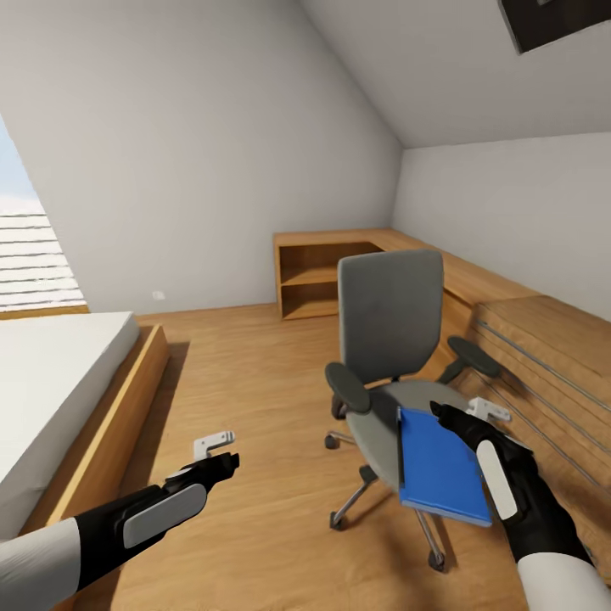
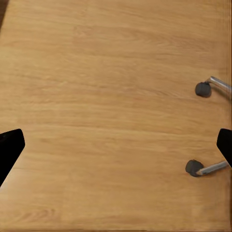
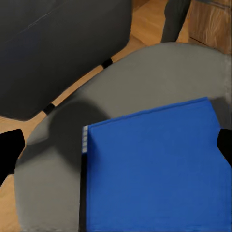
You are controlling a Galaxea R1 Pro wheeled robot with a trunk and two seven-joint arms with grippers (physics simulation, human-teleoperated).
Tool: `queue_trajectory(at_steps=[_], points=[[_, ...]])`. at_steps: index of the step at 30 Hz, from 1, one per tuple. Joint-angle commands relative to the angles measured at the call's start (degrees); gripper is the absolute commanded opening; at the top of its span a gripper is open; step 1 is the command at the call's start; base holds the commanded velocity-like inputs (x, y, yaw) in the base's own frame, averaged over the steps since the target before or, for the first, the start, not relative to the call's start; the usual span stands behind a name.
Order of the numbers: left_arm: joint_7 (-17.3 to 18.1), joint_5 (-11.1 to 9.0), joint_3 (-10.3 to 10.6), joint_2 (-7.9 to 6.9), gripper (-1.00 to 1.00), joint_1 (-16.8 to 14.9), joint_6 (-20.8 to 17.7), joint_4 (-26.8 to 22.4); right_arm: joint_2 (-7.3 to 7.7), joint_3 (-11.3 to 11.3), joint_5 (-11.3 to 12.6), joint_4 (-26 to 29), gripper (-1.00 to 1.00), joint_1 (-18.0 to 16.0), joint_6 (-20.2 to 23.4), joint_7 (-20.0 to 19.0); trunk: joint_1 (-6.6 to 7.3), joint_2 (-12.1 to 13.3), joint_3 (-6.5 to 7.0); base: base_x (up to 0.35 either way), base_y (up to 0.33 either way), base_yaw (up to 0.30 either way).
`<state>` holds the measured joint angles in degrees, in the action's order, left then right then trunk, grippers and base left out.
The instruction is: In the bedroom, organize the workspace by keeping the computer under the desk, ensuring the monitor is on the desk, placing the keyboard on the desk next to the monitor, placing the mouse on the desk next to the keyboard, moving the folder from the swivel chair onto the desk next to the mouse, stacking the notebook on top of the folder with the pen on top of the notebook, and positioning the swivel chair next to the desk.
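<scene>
The grey swivel chair (image 1: 390, 314) stands on the wooden floor in the bedroom, its backrest upright and its chrome base on castors. A bright blue folder (image 1: 441, 465) lies flat on the seat, toward its front. My right gripper (image 1: 462, 414) hovers just above the folder's far edge, open and holding nothing. In the right wrist view the folder (image 3: 154, 169) rests on the grey seat (image 3: 145, 82), between the spread fingertips (image 3: 9, 150). My left gripper (image 1: 222, 452) hangs open over bare floor to the left of the chair. Two chair castors (image 2: 194, 167) show in the left wrist view.
A low wooden-framed bed (image 1: 59, 382) runs along the left. A light-wood shelving unit (image 1: 327, 271) stands against the back wall behind the chair. Wooden slatted cabinetry (image 1: 552, 356) lines the right wall close to the chair's armrest (image 1: 473, 356). Open floor (image 1: 246, 373) lies between bed and chair.
</scene>
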<state>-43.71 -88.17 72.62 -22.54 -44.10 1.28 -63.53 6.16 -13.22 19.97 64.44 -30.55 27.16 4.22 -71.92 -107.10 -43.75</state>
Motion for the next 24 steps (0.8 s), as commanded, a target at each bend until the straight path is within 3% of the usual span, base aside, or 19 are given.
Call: queue_trajectory(at_steps=[1, 12, 20, 22, 24], points=[[-0.2, -0.2, 0.2, -0.05, 1.00, -0.1, 0.1, -0.1, 0.00, 0.0, 0.6, 0.1, 1.00, 0.0, 0.3, 0.4, 0.02, 0.0, -0.06, -0.130, 0.048, -0.283], [-0.2, -0.2, 0.2, 0.05, 1.00, -0.1, 0.1, -0.1, -0.01, -2.4, 0.7, -0.2, 1.00, 0.0, 0.3, 0.4, 0.02, 0.0, -0.06, -0.034, 0.013, -0.294], [-0.2, -0.2, 0.0, -0.20, 1.00, 0.0, 0.3, -0.3, -0.01, -2.8, 0.8, -0.9, 1.00, 0.0, 0.4, 0.4, 0.02, 0.0, -0.06, -0.001, 0.001, -0.299], [-0.2, -0.5, -0.1, -0.26, 1.00, 0.0, 0.3, -0.3, -0.01, -2.8, 1.4, -1.2, 1.00, 0.0, 0.4, 0.3, -0.42, -0.8, -0.42, 0.000, 0.000, -0.293], [-0.2, -2.6, -0.3, -0.30, 1.00, 0.0, 0.3, -0.4, -0.01, -2.8, 5.0, -2.5, 1.00, 0.0, 0.7, 0.2, -0.86, -1.6, -0.79, 0.000, 0.000, -0.123]])
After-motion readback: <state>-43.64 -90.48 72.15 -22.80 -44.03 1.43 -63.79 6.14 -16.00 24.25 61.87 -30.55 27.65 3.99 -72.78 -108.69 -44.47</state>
